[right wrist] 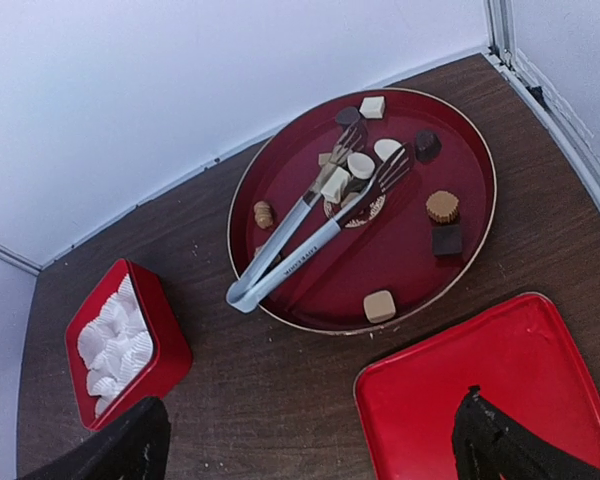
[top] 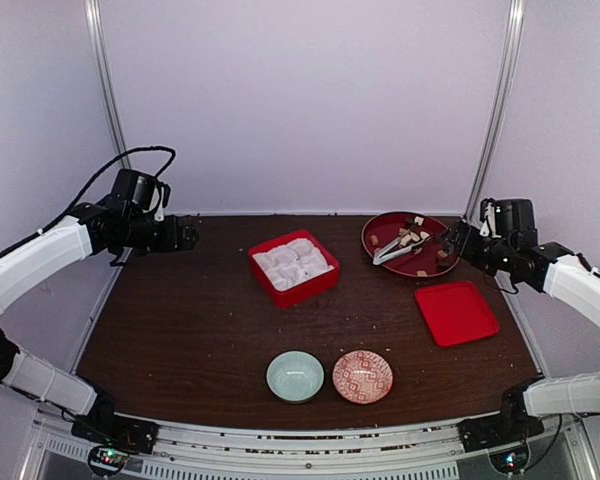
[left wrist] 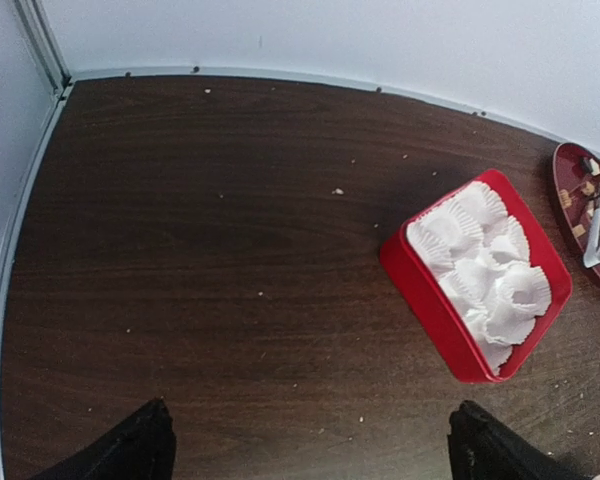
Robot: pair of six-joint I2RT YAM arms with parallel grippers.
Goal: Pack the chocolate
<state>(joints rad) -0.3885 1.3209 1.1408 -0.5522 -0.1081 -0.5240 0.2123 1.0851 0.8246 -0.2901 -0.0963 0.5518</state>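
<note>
On the dark table (top: 180,330), the round tray (right wrist: 405,270) sits at the far right. Well to its left, past the red box (top: 313,289) of paper cups (left wrist: 485,265), the left gripper (top: 190,237) hangs spread wide. The right gripper (top: 452,241), also spread and empty, is at the tray's right edge. The red lid (top: 457,313) lies just in front of the tray. Tongs (right wrist: 300,245) and the chocolate (right wrist: 380,305) lie inside the tray.

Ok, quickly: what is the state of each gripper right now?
Left gripper: open, holding nothing.
Right gripper: open, holding nothing.
</note>
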